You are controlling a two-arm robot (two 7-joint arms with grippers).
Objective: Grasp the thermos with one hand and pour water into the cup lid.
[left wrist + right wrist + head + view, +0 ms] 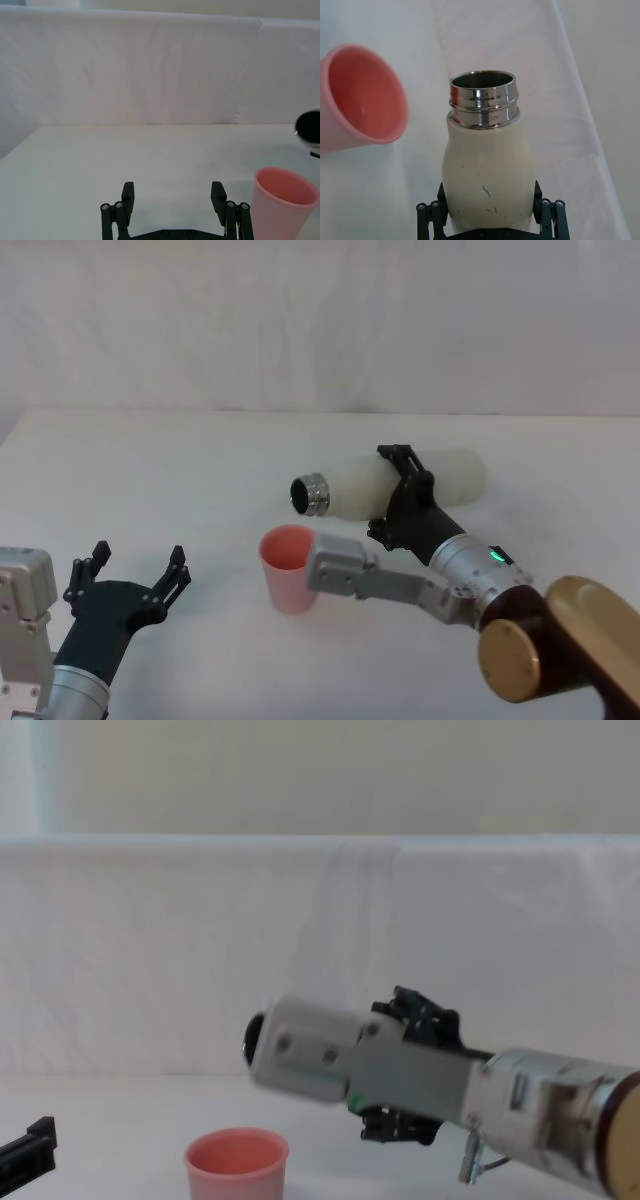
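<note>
The cream-white thermos [400, 485] is lifted off the table and tipped on its side, its steel neck [311, 494] pointing left, just above and right of the cup lid [290, 568]. My right gripper [397, 498] is shut on the thermos body, its fingers around the middle. In the right wrist view the thermos [487, 165] sits between the fingers, open neck [483, 99] beside the pink cup lid [362, 97]. The cup lid [237, 1163] stands upright on the table. My left gripper [135, 572] rests open at the near left, left of the cup lid [282, 202], holding nothing.
A white table [150, 470] runs back to a white cloth backdrop [320, 320]. The right arm's grey and gold links [520, 625] cross the near right part of the table.
</note>
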